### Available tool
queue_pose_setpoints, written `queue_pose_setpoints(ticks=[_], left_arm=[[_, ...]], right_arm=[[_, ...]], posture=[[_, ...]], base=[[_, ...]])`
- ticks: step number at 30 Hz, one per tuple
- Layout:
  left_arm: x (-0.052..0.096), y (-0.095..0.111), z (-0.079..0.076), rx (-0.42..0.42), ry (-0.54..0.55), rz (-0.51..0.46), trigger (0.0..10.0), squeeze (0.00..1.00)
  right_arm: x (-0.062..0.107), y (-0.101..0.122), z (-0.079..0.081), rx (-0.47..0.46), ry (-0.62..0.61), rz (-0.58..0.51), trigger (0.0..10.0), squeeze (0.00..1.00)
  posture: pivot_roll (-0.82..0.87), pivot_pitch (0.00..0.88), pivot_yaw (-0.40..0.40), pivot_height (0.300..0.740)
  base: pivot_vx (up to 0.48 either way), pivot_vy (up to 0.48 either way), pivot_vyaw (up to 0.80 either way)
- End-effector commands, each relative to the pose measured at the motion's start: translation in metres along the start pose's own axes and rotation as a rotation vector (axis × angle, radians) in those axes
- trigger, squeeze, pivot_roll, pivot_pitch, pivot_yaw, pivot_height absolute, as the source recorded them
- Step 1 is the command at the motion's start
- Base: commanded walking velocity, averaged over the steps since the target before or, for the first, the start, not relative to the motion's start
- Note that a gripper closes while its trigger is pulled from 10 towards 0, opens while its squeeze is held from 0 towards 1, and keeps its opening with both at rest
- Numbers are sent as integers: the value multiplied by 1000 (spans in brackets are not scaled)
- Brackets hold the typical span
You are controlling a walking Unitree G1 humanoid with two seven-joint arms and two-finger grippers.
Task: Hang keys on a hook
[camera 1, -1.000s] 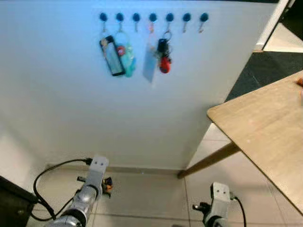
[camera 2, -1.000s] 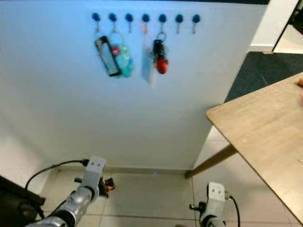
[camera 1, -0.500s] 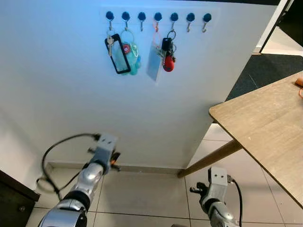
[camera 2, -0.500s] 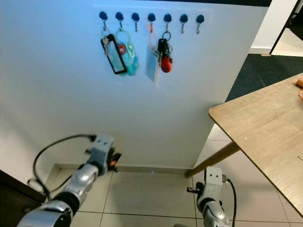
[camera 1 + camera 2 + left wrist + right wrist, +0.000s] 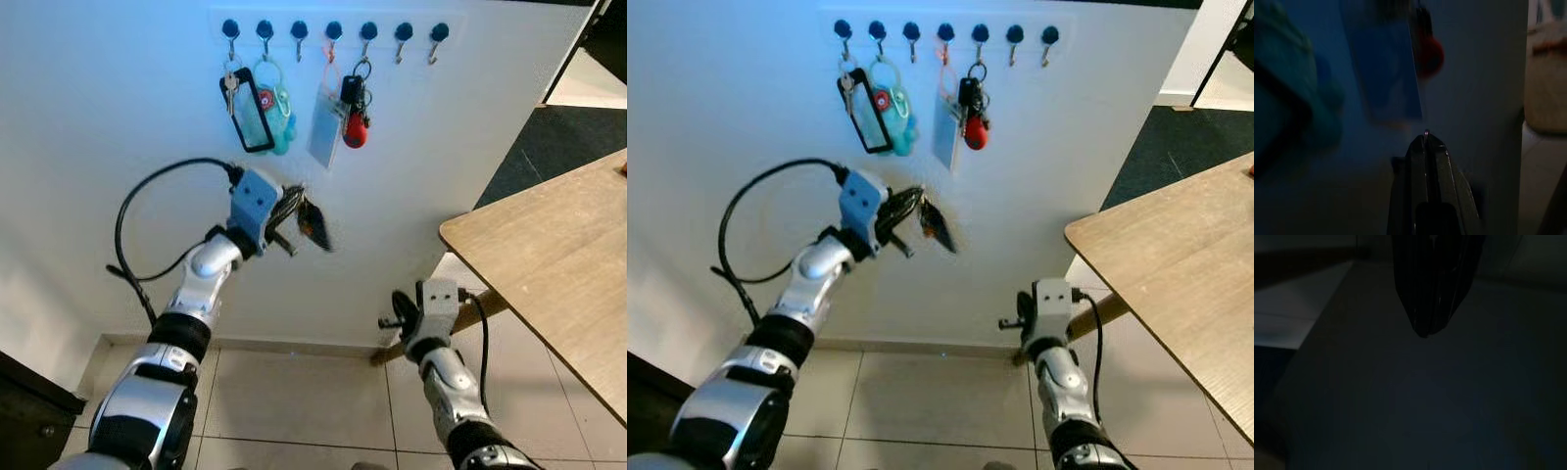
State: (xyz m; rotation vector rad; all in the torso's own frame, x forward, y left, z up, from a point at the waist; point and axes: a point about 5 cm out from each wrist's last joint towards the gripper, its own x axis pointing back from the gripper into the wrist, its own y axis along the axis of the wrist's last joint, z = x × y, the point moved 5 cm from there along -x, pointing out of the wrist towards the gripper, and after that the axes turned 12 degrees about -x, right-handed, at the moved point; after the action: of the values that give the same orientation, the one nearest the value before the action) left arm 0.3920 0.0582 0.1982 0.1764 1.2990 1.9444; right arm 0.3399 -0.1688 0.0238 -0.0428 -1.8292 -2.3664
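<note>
Keys (image 5: 313, 224) dangle from our left end effector (image 5: 291, 208), whose two black fingers are pressed together on the key ring; from the left wrist a sliver of ring (image 5: 1426, 132) pokes out at the closed fingertips. We hold that arm raised and bent at the elbow, the end effector lifted toward the white wall (image 5: 118, 147), below the row of hooks (image 5: 333, 30) and under the items already hanging there. The keys are blurred, so we cannot make out their shape beyond a dark body with an orange patch.

Our right end effector (image 5: 1425, 330) is held up well above the floor. Its wrist view is very dark, yet the fingers show as one closed dark mass.

On the hooks hang a black-framed tag (image 5: 245, 110), a teal fob (image 5: 277, 108), a clear card holder (image 5: 324, 125) and a bunch with a red fob (image 5: 356, 128); the two rightmost hooks are bare. A black cable (image 5: 147, 206) loops from our left wrist. A wooden tabletop (image 5: 558, 264) juts in on the right over pale floor tiles (image 5: 294, 401), with dark carpet (image 5: 558, 137) beyond.
</note>
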Motion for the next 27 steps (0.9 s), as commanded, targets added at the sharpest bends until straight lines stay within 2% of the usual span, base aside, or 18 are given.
queue_pose_setpoints(ticks=[1, 2, 5, 6, 8, 12, 15, 20, 27], left_arm=[[-16, 33, 8, 14, 1, -122, 10000, 0], [-16, 33, 8, 14, 1, -122, 10000, 0], [-32, 74, 20, 9, -10, -249, 10000, 0], [-32, 74, 20, 9, -10, -249, 10000, 0], [-39, 91, 24, 1, -14, -300, 10000, 0], [-43, 107, 30, 6, -19, -348, 10000, 0], [-45, 112, 33, -11, -28, -349, 10000, 0], [-53, 107, 36, -60, -40, -278, 10000, 0], [-60, 104, 42, -94, -18, -221, 10000, 0]], right_arm=[[-8, 20, 6, 2, 27, -68, 10000, 0], [-8, 20, 6, 2, 27, -68, 10000, 0], [-18, 42, 15, 3, 61, -124, 10000, 0], [-18, 42, 15, 3, 61, -124, 10000, 0], [-23, 52, 21, 7, 79, -136, 10000, 0], [-28, 66, 31, 14, 112, -167, 10000, 0], [-31, 78, 39, 17, 138, -194, 10000, 0], [-35, 101, 57, 19, 193, -234, 10000, 0], [-38, 120, 69, 23, 221, -256, 10000, 0]], posture=[[11, 33, 2, 740], [11, 33, 2, 740], [11, 24, -1, 740], [11, 24, -1, 740], [11, 22, 1, 740], [9, 19, 2, 740], [10, 17, 0, 740], [8, 16, 1, 740], [8, 23, 1, 740]], base=[[0, 0, 0], [0, 0, 0], [0, 0, 0], [0, 0, 0], [0, 0, 0], [0, 0, 0], [0, 0, 0], [0, 0, 0], [0, 0, 0]])
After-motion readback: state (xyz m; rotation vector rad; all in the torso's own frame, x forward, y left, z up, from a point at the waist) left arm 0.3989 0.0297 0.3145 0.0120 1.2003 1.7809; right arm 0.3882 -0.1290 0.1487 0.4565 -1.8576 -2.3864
